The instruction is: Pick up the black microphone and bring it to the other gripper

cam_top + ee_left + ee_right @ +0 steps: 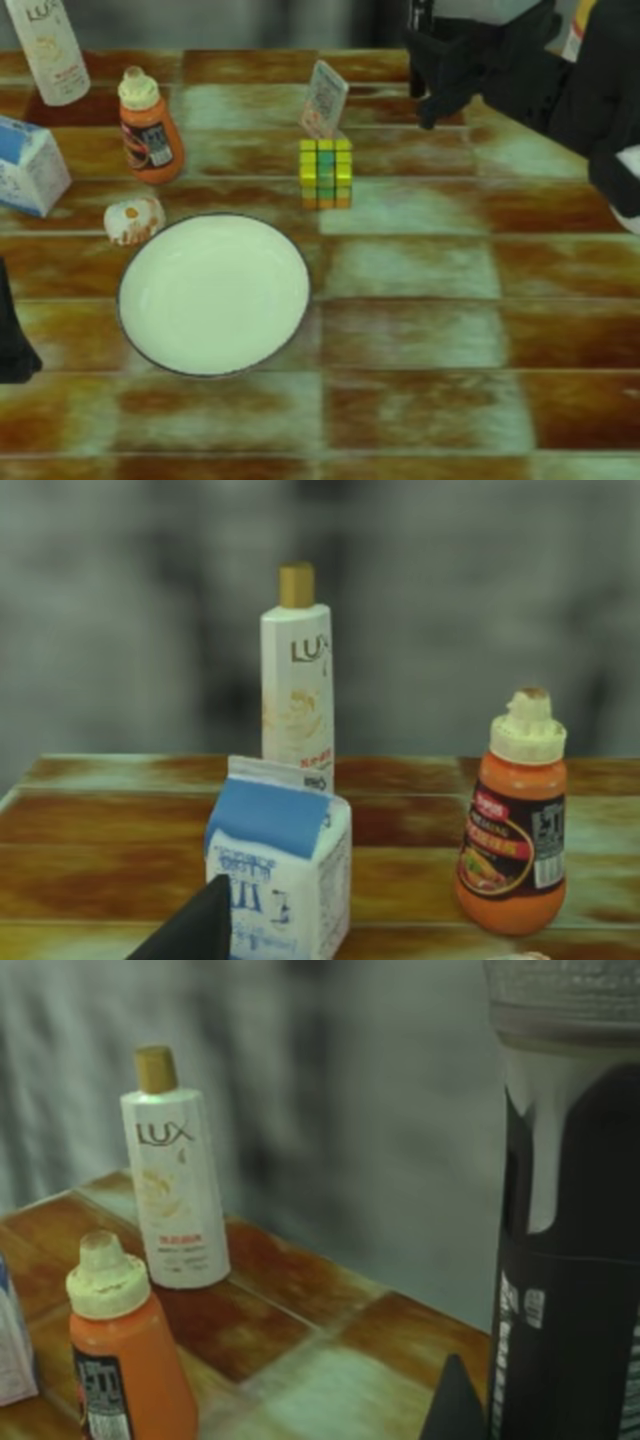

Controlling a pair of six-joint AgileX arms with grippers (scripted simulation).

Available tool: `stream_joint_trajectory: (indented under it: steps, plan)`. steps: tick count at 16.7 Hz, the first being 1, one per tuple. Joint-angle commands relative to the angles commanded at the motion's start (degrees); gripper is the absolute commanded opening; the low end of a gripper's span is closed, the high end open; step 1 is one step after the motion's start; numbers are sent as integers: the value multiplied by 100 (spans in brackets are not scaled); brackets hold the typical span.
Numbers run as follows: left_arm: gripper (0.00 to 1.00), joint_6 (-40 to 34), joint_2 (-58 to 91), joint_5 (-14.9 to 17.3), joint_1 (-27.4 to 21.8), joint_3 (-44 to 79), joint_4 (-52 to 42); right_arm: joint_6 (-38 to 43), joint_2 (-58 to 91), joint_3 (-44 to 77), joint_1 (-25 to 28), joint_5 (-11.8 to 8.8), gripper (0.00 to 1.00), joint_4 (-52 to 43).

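The black microphone (570,1260) fills one side of the right wrist view. It stands upright and very close, with its grey mesh head (565,1000) on top. One black fingertip (455,1405) of my right gripper shows right beside its handle. Whether they touch is unclear. In the top view my right gripper (440,90) hangs over the table's far right, and the microphone shows in part by its fingertips. My left gripper (12,345), the other gripper, is parked at the table's left edge. A single dark fingertip (195,930) of it shows in the left wrist view.
A white plate (215,295) lies left of centre. Behind it are a colour cube (326,172) and a leaning card (323,100). An orange sauce bottle (150,125), a milk carton (30,165), a white Lux bottle (50,50) and a small round orange-white thing (133,218) crowd the far left.
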Motion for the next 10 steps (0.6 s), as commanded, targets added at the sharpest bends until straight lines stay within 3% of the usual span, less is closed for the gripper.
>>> stream_joint_trajectory:
  steps: [3,10]
  plan:
    - [100,0,0,0,0,0,0,-124,-182,-130,-9,-145,0,394]
    - [100,0,0,0,0,0,0,-104,-260,-158,108,-65,0,363]
